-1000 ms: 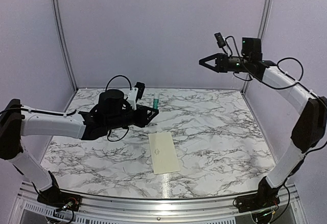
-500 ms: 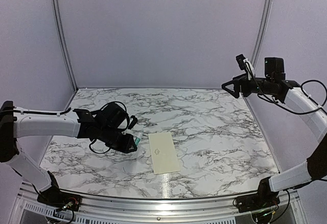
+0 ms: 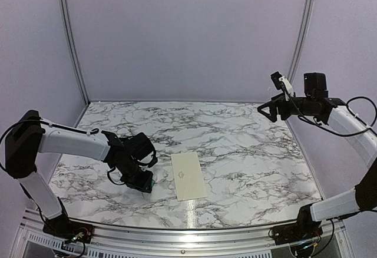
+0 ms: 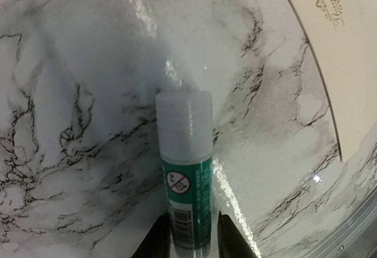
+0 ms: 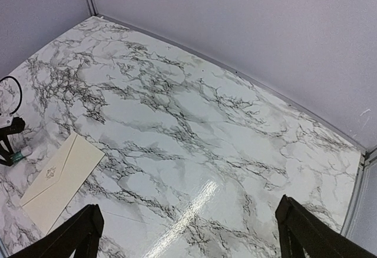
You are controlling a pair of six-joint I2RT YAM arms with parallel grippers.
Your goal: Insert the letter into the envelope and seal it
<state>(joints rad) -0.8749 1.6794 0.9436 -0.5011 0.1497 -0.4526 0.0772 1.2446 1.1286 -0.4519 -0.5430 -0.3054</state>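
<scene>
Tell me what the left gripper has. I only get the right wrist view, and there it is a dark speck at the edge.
Observer: The left gripper has the glue tube between its fingers, white cap pointing away from the wrist.
Operator: Is it near the envelope?
Observer: Yes, the tube is just left of the envelope, low over the table, with a gap between them.
Operator: And how high is my right gripper?
Observer: The right gripper hangs high over the far right of the table, jaws open and empty.
</scene>
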